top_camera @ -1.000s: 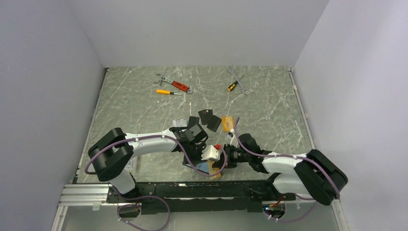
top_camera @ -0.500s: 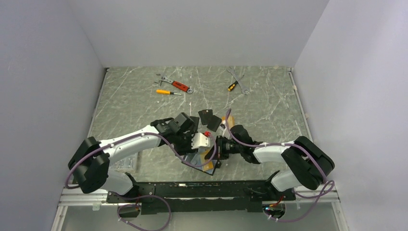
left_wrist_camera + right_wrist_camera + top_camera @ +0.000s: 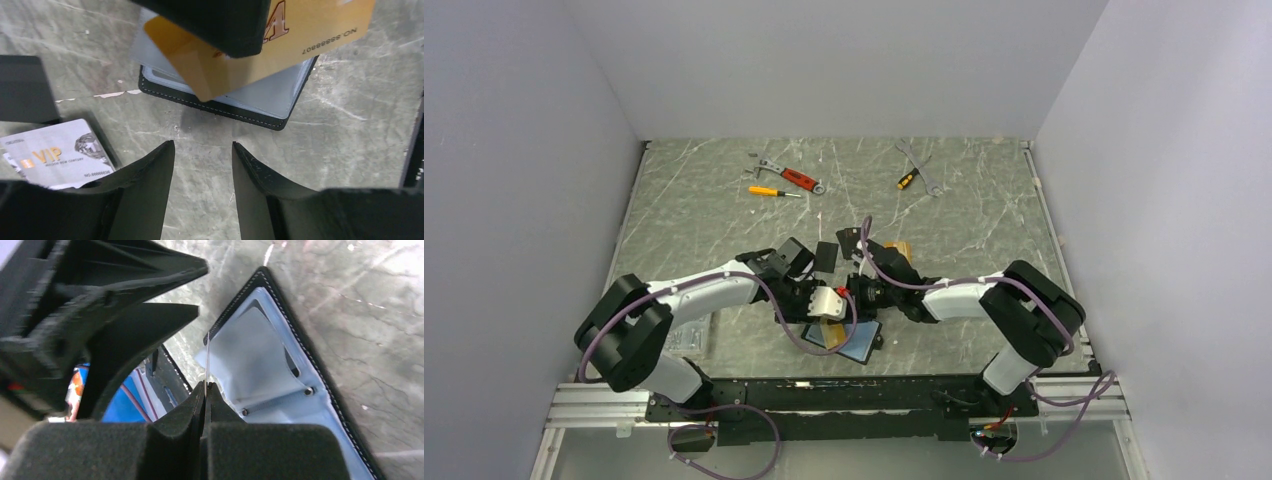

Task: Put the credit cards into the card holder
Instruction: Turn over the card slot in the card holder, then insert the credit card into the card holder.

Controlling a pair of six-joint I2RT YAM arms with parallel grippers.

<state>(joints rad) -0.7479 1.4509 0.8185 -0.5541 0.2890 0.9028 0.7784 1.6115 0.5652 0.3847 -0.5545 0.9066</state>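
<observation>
the marbled table [image 3: 984, 220] is carrying loose tools along its far side: a red-handled wrench [image 3: 799, 179], an orange screwdriver [image 3: 769, 190] and a spanner [image 3: 921, 165], all lying well apart from the work. nearer in, two black cards [image 3: 826, 254] and a gold-orange card [image 3: 904, 248] are lying just behind the wrists, with the right arm's cable crossing over them.

the card holder [image 3: 270, 95] is lying open on the table near the front edge, grey lining facing up. the right gripper [image 3: 205, 387] is clamping tight on the gold card [image 3: 300, 40] and holding it tilted over the holder's open face. the left gripper [image 3: 202, 150] is standing spread with nothing between its fingers, hovering just beside the holder. a silver card [image 3: 55, 152] printed "vip" is lying to its left, one corner cut off by a finger.

from the right wrist the gold card is showing only as a thin edge, and whether it is touching the lining is hard to tell. from above, both wrists are hiding much of the holder.

compared with a second ago, both grippers are now sitting farther from the front rail, and the left fingers, then closer together, are now parted.
</observation>
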